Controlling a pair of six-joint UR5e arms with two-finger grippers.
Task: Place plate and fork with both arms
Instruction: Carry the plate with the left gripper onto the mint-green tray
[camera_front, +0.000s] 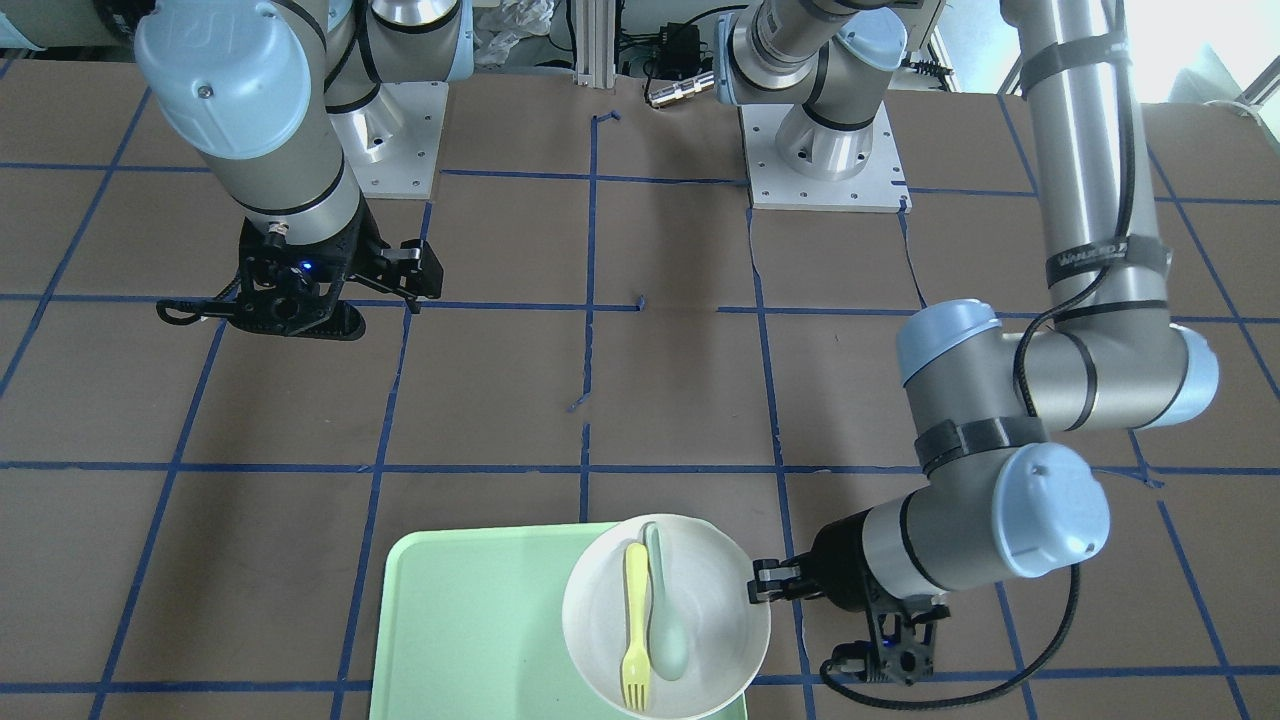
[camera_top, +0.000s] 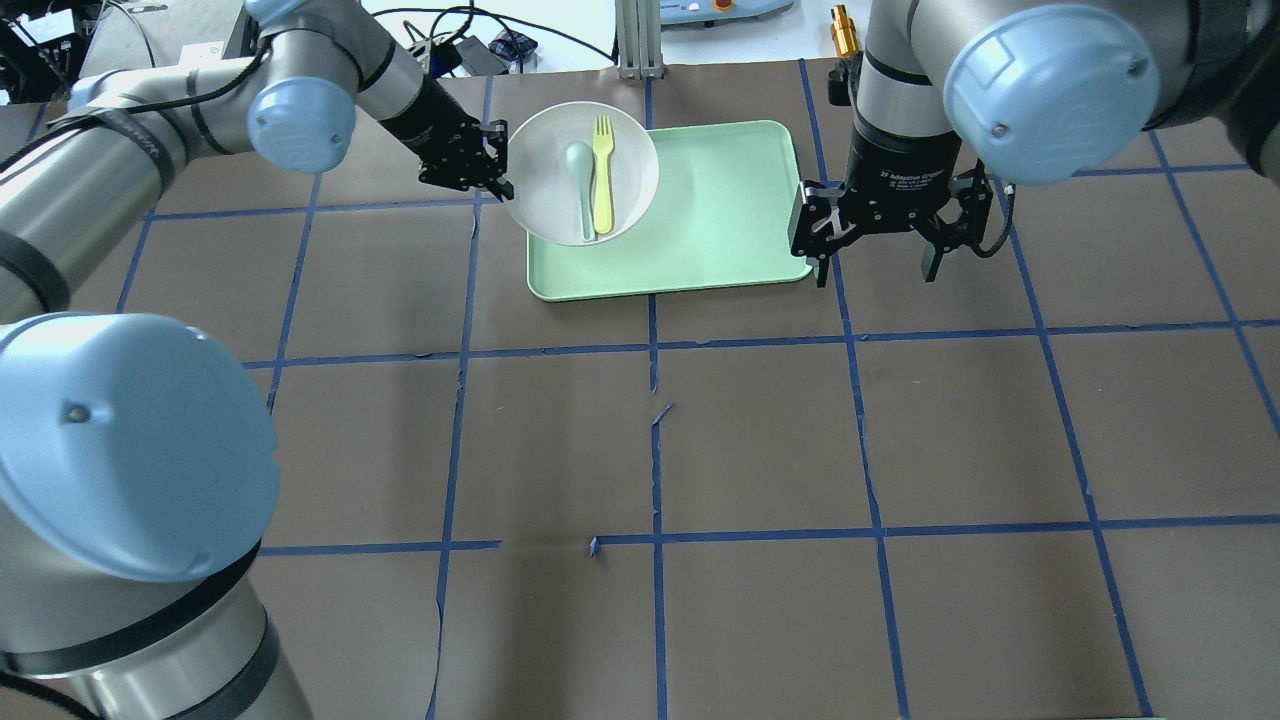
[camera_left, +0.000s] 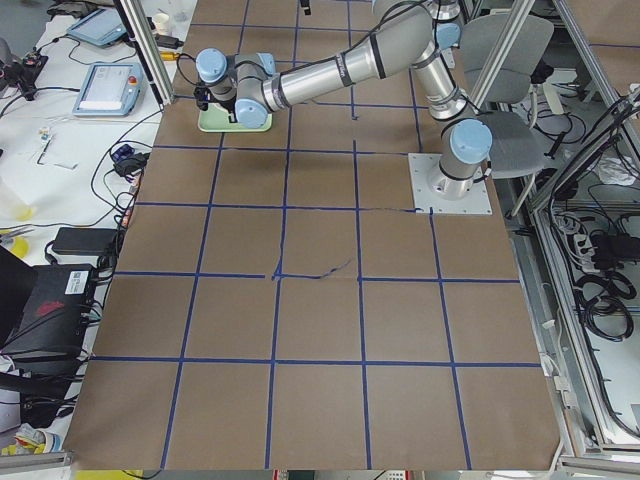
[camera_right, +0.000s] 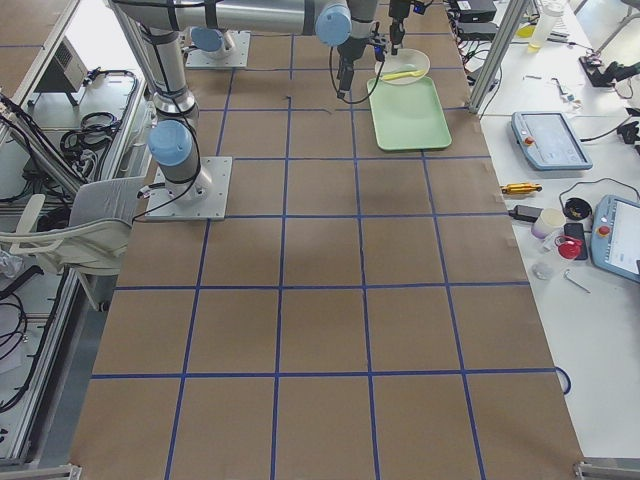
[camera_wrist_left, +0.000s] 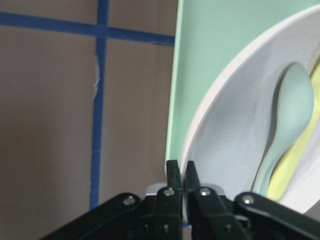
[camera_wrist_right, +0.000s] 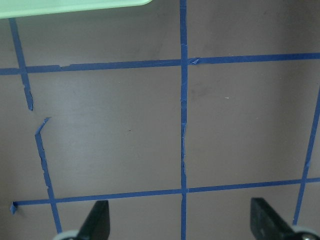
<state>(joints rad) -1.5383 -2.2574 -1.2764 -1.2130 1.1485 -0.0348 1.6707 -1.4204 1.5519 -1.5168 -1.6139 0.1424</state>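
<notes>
The off-white plate (camera_top: 545, 185) sits over the far left corner of the mint-green tray (camera_top: 720, 200) and overhangs its edge. The pale-yellow fork (camera_top: 603, 175) lies in the plate beside a grey-green spoon (camera_top: 582, 190). My left gripper (camera_top: 497, 165) is shut on the plate's left rim; in the left wrist view (camera_wrist_left: 181, 172) the rim shows pinched between the fingers. The plate (camera_front: 720, 620), the fork (camera_front: 636, 630) and the left gripper (camera_front: 760, 582) also show in the front view. My right gripper (camera_top: 876, 275) is open and empty, pointing down just right of the tray, above bare table (camera_wrist_right: 182, 222).
The tray (camera_front: 470, 620) holds nothing else. The brown table is marked with a grid of blue tape (camera_top: 655, 345). Cables, a brass part (camera_top: 840, 25) and devices lie beyond the table's far edge. Both arm bases (camera_front: 825, 150) stand at the near edge.
</notes>
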